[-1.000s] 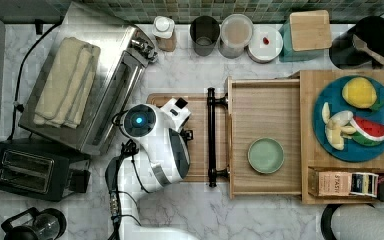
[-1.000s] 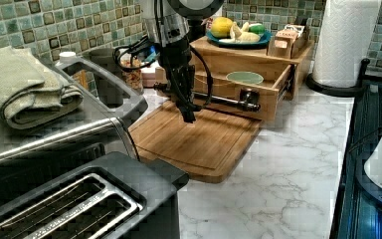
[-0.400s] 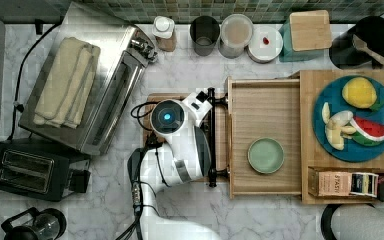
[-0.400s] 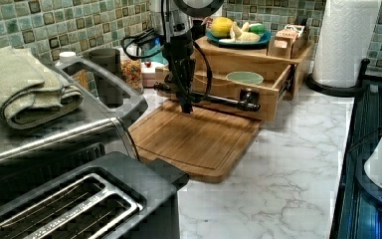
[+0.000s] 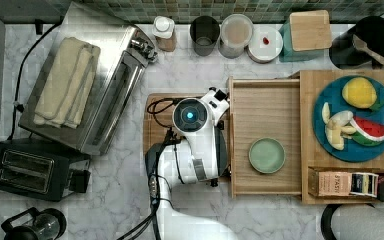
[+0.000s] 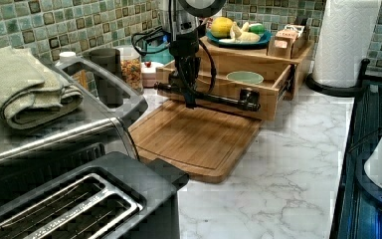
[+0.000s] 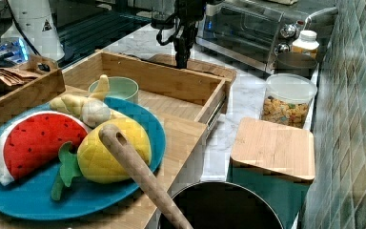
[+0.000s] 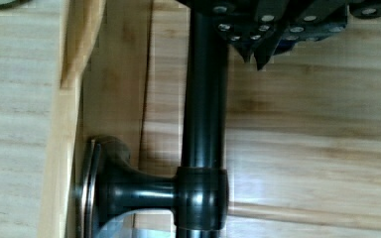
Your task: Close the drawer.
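Observation:
The drawer (image 5: 265, 120) stands pulled out, a light-wood tray with a green bowl (image 5: 266, 155) inside it. Its black bar handle (image 6: 219, 98) runs across the front, above the wooden cutting board (image 6: 194, 139). My gripper (image 6: 191, 102) points straight down with its fingers shut, right against the outer side of the handle bar, near the end on the left view's left. In the wrist view the handle (image 8: 203, 124) runs alongside the shut fingertips (image 8: 256, 57), which are on the cutting-board side. In the top view my arm covers most of the handle. From the right view, the gripper (image 7: 181, 59) hangs just beyond the drawer's front wall (image 7: 171, 78).
A toaster oven (image 5: 95, 90) and a toaster (image 5: 30, 170) stand on the top view's left. Jars (image 5: 235, 35) line the back wall. A blue plate of toy fruit (image 5: 355, 120) sits on the box above the drawer. A paper towel roll (image 6: 345, 45) stands beside the box.
My arm has moved across the cutting board toward the drawer until the gripper reached the handle. The drawer itself has not visibly shifted.

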`<act>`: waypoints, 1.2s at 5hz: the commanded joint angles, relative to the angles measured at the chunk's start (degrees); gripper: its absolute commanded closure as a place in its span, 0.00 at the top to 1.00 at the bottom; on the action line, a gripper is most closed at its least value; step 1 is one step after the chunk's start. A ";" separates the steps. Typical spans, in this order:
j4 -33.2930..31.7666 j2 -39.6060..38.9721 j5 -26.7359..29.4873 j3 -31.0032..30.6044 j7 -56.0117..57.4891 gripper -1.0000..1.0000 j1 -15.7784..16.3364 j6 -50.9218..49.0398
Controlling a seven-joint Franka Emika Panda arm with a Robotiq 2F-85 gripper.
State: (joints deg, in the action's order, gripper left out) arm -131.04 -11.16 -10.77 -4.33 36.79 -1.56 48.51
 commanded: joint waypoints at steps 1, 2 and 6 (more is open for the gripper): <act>1.18 0.73 0.55 3.70 8.27 0.00 -3.22 -2.44; -0.89 0.56 0.73 3.69 9.73 0.00 -5.96 0.30; -1.29 1.78 -1.08 14.24 24.97 0.00 -13.71 -0.79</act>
State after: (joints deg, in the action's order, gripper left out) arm -131.71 -10.43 -10.81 2.94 56.65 -6.45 49.85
